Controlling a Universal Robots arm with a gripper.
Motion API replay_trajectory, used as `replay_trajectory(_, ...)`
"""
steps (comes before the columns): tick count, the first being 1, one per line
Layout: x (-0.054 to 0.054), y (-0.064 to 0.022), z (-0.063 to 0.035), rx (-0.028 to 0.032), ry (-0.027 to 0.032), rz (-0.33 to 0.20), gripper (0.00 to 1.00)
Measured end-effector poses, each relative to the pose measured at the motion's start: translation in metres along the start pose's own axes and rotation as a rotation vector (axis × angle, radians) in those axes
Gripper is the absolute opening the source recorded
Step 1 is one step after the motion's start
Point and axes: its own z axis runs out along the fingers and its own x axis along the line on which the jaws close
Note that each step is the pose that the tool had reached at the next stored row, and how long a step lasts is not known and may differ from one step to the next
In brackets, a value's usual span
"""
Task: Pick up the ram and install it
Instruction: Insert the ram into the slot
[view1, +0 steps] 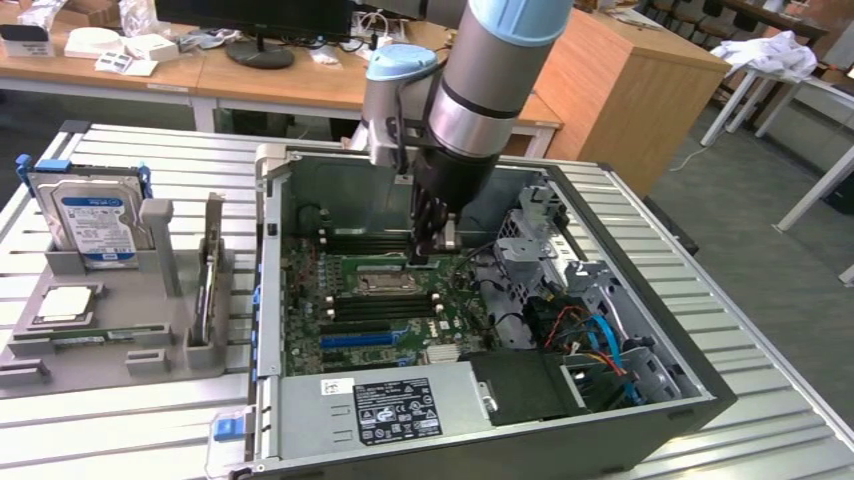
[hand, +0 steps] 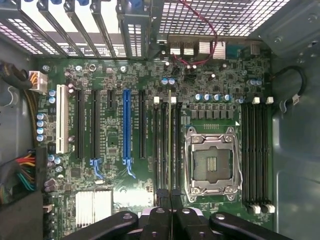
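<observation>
My gripper (view1: 424, 256) reaches down into the open computer case (view1: 641, 400), just over the motherboard (view1: 350, 322) beside the CPU socket (view1: 387, 285). In the wrist view the two fingers (hand: 161, 200) are pressed together on the ram (hand: 170, 145). The ram shows edge-on as a thin greenish strip running along the black memory slots (hand: 159, 145) next to the open CPU socket (hand: 212, 162). I cannot tell whether the ram sits in a slot or hangs just above it.
A second bank of memory slots (hand: 255, 150) lies on the other side of the socket, and a long blue slot (hand: 126, 125) stands among black expansion slots. The grey fixture (view1: 120, 330) on the exterior view's left holds a hard drive (view1: 96, 222). Cables (view1: 594, 335) and the power supply (view1: 387, 405) crowd the case.
</observation>
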Motion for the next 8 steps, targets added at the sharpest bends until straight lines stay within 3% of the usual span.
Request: replay_trajectory(8,0.0004,-0.0002,0.0041,-0.0001,0.0002,0.000,0.11)
